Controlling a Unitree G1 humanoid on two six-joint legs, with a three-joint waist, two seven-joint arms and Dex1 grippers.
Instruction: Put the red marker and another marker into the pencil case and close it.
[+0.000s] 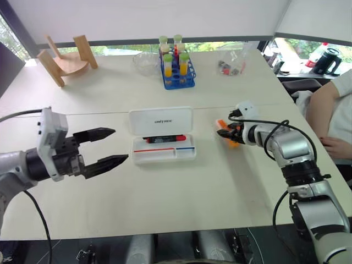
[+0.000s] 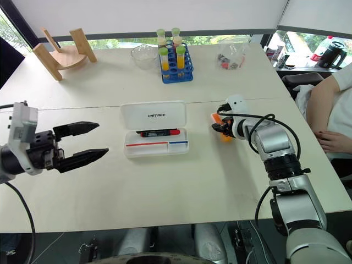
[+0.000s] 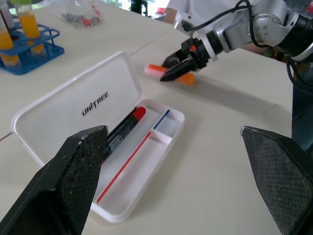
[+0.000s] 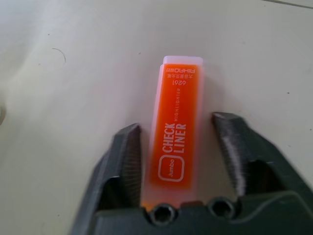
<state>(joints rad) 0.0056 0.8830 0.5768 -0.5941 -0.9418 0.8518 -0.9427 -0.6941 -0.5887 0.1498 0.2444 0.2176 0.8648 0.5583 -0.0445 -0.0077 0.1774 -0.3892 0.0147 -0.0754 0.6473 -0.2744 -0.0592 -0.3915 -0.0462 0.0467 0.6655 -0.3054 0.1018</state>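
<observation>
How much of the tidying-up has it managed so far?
The red marker already lies in the open pencil case. In hand: the right gripper has its fingers on either side of the orange highlighter on the table, one finger not yet touching. Left: lift it, drop it in, shut the lid. The left gripper hangs open nearby.

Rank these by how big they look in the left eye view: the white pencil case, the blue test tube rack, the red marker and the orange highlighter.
1. the pencil case, clearly largest.
2. the blue test tube rack, though it stands farther from the camera.
3. the red marker, lying in the case.
4. the orange highlighter, partly hidden by the right gripper, so its rank below the marker is unsure.
</observation>
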